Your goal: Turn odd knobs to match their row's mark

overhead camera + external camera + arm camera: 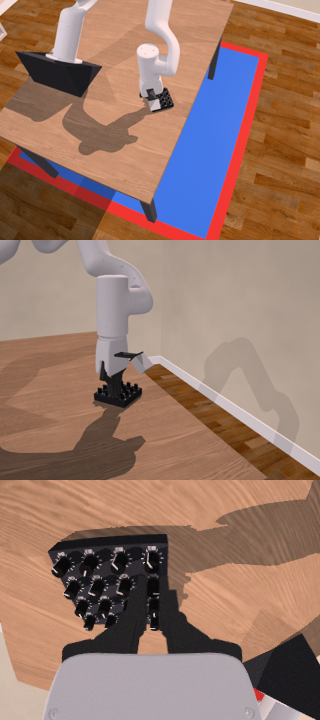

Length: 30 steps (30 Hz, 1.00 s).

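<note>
The pincer [152, 615] pinched one knob [154, 612] on the knob box [74, 547]; which knobs were already corrected could not be told.

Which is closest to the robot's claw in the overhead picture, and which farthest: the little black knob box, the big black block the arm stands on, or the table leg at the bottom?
1. The knob box: right under the gripper, which is shut on one of its knobs.
2. The black base: across the table, to the left.
3. The bottom table leg: farthest, at the table's near corner.
</note>
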Available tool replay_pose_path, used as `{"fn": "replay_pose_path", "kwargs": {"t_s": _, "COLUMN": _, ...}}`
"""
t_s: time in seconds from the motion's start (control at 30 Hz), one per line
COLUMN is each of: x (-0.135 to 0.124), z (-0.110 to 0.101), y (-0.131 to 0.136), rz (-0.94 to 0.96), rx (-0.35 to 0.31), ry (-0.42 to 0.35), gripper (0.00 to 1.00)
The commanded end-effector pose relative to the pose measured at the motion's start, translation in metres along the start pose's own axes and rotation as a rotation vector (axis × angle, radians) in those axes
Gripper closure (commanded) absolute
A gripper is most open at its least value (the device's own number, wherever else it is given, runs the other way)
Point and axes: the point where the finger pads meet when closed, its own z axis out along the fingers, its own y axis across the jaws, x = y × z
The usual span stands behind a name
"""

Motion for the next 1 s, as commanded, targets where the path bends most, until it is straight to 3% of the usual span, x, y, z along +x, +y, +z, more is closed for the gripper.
{"fn": "replay_pose_path", "kwargs": {"t_s": 0.0, "x": 0.0006, "z": -0.0008, "y": -0.0006, "rz": 0.043, "rx": 0.001, "ry": 0.001, "gripper": 0.92}}
{"fn": "replay_pose_path", "kwargs": {"t_s": 0.97, "x": 0.0006, "z": -0.0008, "y": -0.0006, "rz": 0.552, "rx": 0.001, "ry": 0.001, "gripper": 0.92}}
